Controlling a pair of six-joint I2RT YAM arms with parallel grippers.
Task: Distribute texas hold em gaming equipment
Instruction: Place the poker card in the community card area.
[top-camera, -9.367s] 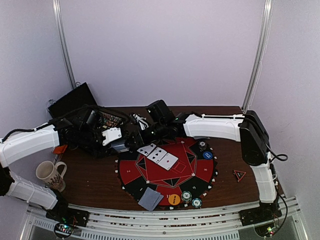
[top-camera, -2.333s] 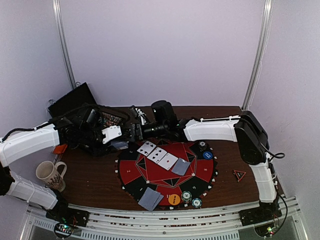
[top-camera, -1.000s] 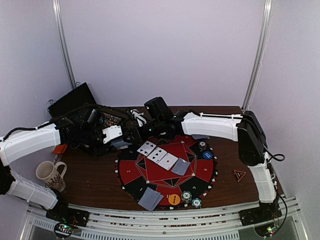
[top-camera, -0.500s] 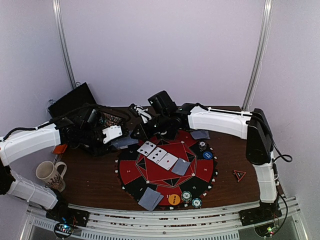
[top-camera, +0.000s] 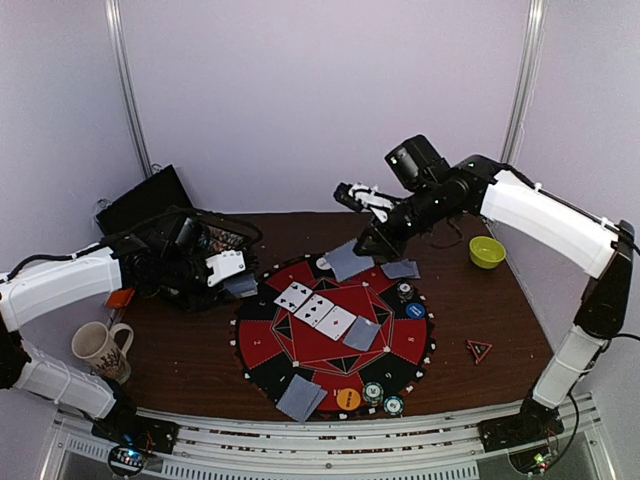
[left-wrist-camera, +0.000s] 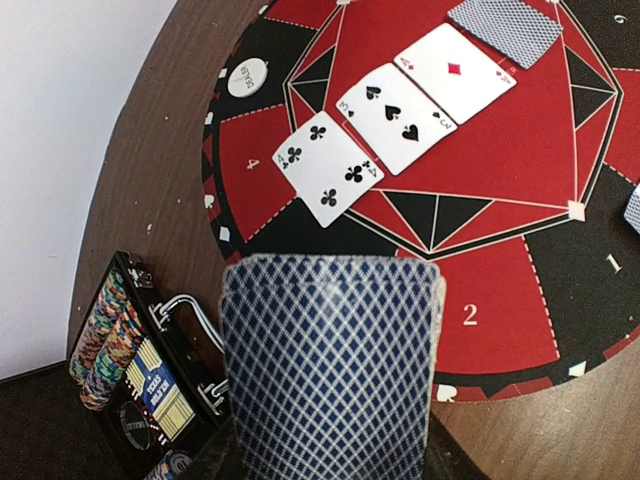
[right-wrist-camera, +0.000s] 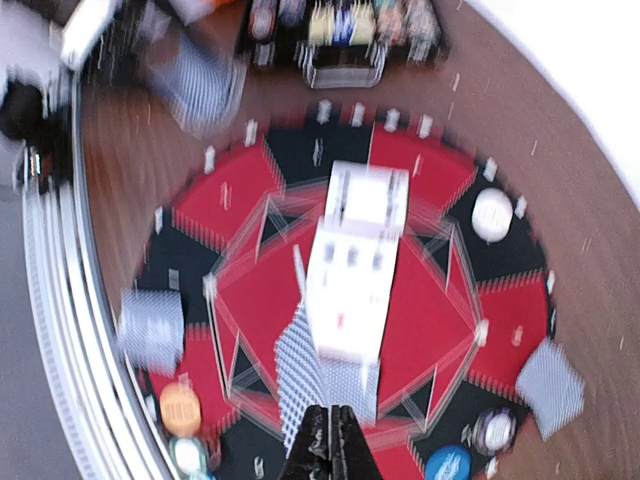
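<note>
My left gripper (top-camera: 233, 281) is shut on a deck of blue-backed cards (left-wrist-camera: 330, 370) and holds it at the left rim of the round red and black mat (top-camera: 262, 352); the deck hides its fingers. My right gripper (top-camera: 370, 243) is raised over the mat's far edge, shut on one face-down card (top-camera: 347, 261), seen blurred in the right wrist view (right-wrist-camera: 297, 385). Three face-up cards (top-camera: 315, 310) lie mid-mat. Face-down cards lie at the centre (top-camera: 362, 333), far right (top-camera: 400, 269) and near edge (top-camera: 300, 397). Orange button (top-camera: 348, 398), blue button (top-camera: 415, 311), white button (left-wrist-camera: 247, 78) and chip stacks (top-camera: 383, 398) sit on the mat.
An open black chip case (top-camera: 195, 250) stands behind my left gripper. A white mug (top-camera: 100, 348) is at the near left, a yellow bowl (top-camera: 487, 251) at the far right. A small red triangle (top-camera: 478, 348) lies right of the mat.
My right arm has drawn a card from the deck and swung up and to the right with it, uncovering the yellow bowl. One more face-down card has appeared on the mat. My left arm stayed put.
</note>
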